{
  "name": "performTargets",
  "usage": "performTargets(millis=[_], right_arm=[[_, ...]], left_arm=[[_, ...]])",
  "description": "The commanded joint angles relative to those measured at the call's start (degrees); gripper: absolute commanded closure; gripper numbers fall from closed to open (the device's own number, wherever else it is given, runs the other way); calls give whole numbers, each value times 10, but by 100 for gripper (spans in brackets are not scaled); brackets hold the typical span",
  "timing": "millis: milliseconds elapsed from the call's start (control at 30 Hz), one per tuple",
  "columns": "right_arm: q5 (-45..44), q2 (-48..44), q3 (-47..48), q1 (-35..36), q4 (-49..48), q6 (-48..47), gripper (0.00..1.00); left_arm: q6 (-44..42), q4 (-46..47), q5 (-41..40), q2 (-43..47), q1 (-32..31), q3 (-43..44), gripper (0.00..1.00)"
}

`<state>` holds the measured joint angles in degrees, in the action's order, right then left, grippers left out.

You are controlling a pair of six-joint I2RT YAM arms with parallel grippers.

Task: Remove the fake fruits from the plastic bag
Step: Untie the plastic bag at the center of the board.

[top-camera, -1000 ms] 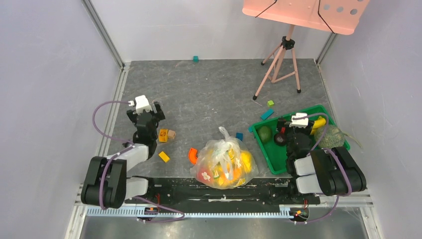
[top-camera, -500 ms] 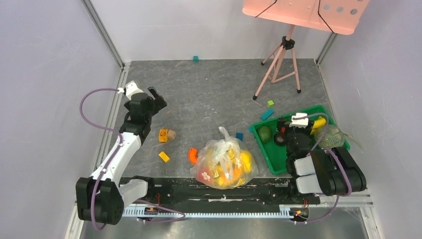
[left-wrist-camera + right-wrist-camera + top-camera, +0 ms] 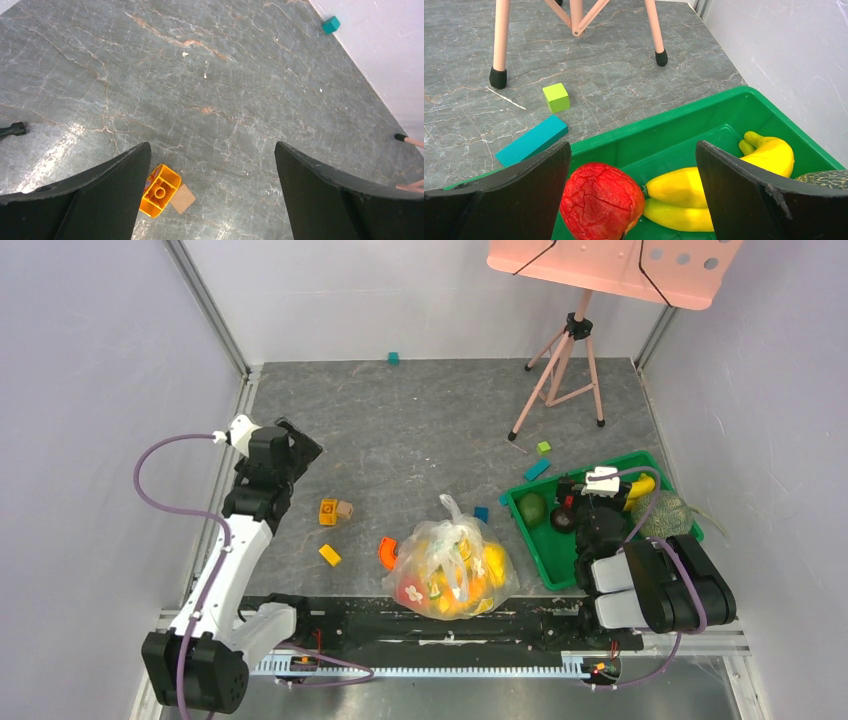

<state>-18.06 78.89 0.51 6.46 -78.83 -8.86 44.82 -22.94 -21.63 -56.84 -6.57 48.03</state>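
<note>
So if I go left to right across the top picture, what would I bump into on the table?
orange block → tan block → plastic bag → green tray

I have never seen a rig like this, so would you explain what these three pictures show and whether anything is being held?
The wide picture looks down on two robot arms bolted to a table. The other two come from cameras on their wrists; the dark shapes are the open fingers of the left gripper and the right gripper. Neither holds anything. On the table are a plastic bag of fake fruits, an orange block, a pink tripod and a green tray with a banana.
</note>
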Motion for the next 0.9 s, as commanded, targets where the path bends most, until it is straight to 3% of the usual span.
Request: performTargets(millis=[0,200,500,700,867], right_arm=[[-6,0,-57,-3,-33,-7,2],[-9,-85,-10,-2,131,-5,2],[-15,-206,104,-1,392,65,2],[2,-255,157,-1,504,127,2],[31,-264,250,-1,658,161,2]], left_arm=[[19,-39,28,20,3,24,0],[-27,-91,82,45,3,64,0],[-110,-130,181,10,2,99,0],[-142,-140,208,1,0,112,0],[-151,-154,240,-19,-34,138,0]])
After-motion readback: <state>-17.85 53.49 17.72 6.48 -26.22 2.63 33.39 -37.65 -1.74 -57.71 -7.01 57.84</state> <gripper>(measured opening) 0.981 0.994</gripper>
